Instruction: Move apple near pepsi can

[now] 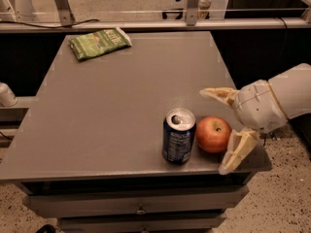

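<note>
The red-orange apple (213, 134) rests on the grey table (121, 91) near its front right corner, right beside the dark blue pepsi can (178, 136), which stands upright to its left. My gripper (221, 130) is open at the table's right edge, just right of the apple. One cream finger (218, 93) reaches out behind the apple and the other (236, 151) hangs in front of it. Neither finger touches the apple.
A flat green snack bag (99, 42) lies at the table's back left. A metal rail and frame legs (192, 4) run behind the table. A drawer front (136, 205) sits below the tabletop. The apple and can are close to the front edge.
</note>
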`<act>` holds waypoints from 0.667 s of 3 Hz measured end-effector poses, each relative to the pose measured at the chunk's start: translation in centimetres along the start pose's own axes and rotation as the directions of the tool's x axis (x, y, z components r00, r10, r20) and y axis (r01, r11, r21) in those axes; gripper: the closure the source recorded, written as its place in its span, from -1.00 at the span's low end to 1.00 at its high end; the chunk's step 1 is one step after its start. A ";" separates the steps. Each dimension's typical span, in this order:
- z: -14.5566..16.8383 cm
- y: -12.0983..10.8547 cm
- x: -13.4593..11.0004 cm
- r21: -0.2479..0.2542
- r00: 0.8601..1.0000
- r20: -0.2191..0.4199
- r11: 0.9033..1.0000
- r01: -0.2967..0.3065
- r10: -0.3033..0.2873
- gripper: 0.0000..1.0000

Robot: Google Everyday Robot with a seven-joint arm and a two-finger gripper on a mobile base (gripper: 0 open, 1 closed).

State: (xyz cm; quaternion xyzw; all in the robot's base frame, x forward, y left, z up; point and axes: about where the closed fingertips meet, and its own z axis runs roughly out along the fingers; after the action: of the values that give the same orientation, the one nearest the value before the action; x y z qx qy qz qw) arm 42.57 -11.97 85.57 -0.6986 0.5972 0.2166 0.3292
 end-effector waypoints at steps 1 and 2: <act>-0.2 -0.1 0.3 0.008 1.000 -0.009 1.000 -0.006 0.006 -1.00; -2.1 -1.7 1.8 0.048 0.999 -0.027 0.998 -0.038 0.040 -1.00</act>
State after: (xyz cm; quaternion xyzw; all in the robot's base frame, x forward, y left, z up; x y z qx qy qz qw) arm 44.35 -14.57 86.09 -0.6817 0.6203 0.1990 0.3331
